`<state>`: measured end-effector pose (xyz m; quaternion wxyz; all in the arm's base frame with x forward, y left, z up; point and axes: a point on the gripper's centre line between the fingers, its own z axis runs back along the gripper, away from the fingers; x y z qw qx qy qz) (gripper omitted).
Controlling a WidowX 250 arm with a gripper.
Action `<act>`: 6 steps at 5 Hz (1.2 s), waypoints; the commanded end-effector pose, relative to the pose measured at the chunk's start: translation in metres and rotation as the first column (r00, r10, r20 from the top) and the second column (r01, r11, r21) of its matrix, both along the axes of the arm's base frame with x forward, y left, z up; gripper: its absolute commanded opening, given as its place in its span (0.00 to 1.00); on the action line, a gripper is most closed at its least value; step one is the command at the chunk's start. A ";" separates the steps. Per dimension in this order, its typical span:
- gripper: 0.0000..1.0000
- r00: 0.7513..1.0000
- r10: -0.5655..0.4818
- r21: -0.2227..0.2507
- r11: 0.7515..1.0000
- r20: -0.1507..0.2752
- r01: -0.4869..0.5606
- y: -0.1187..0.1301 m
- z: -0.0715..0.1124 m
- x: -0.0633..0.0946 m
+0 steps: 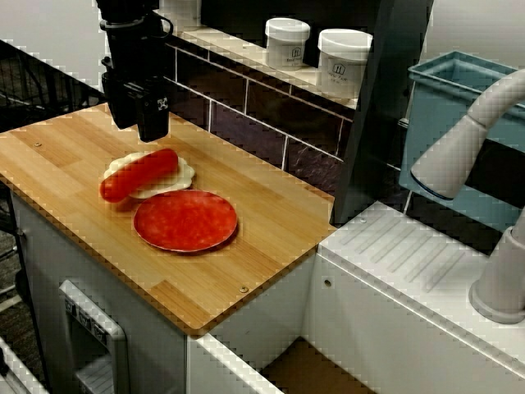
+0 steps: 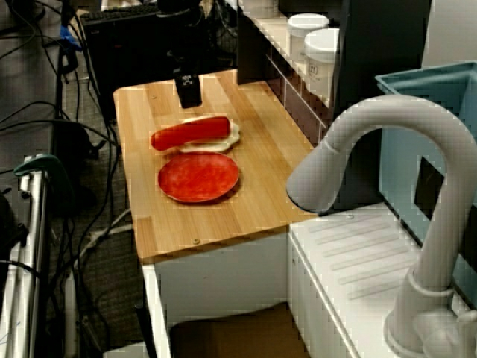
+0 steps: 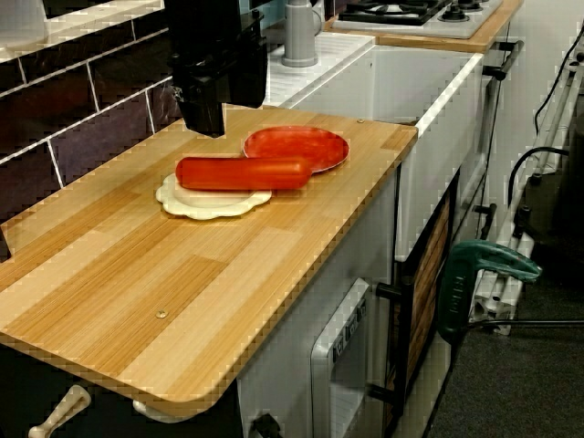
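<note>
Just beside the red plate [image 1: 185, 220] on the worktop [image 1: 74, 205], a red sausage [image 1: 139, 174] lies across a cream dish [image 1: 176, 179]. The claw [image 1: 152, 131] hangs above the dish's far side from the plate, holding nothing. Its fingers stand wide apart.

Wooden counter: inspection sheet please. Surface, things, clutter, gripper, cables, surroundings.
Surface: wooden counter, light planks, rounded front corner.
Things: red sausage lies across cream plate; red plate beside it, nothing on it.
Clutter: three white jars on the tiled ledge behind.
Gripper: black gripper hovers just behind the sausage, touching nothing; it is open.
Cables: loose cables on the floor beside the counter.
Surroundings: grey faucet, teal bin, green clamp.
</note>
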<state>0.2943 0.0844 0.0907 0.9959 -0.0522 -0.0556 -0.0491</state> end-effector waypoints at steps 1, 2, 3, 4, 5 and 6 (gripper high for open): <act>1.00 0.998 0.065 0.032 0.997 0.017 -0.065 0.005 -0.005 -0.007; 1.00 0.996 0.083 0.037 0.996 0.021 -0.083 0.005 -0.014 -0.008; 1.00 0.996 0.087 0.055 0.995 0.023 -0.088 0.002 -0.026 -0.008; 1.00 0.995 0.098 0.071 0.993 0.018 -0.099 0.001 -0.035 -0.007; 1.00 0.995 0.098 0.081 0.992 0.016 -0.099 0.001 -0.043 -0.006; 0.00 0.998 0.055 0.073 0.996 0.036 -0.057 0.003 -0.045 -0.003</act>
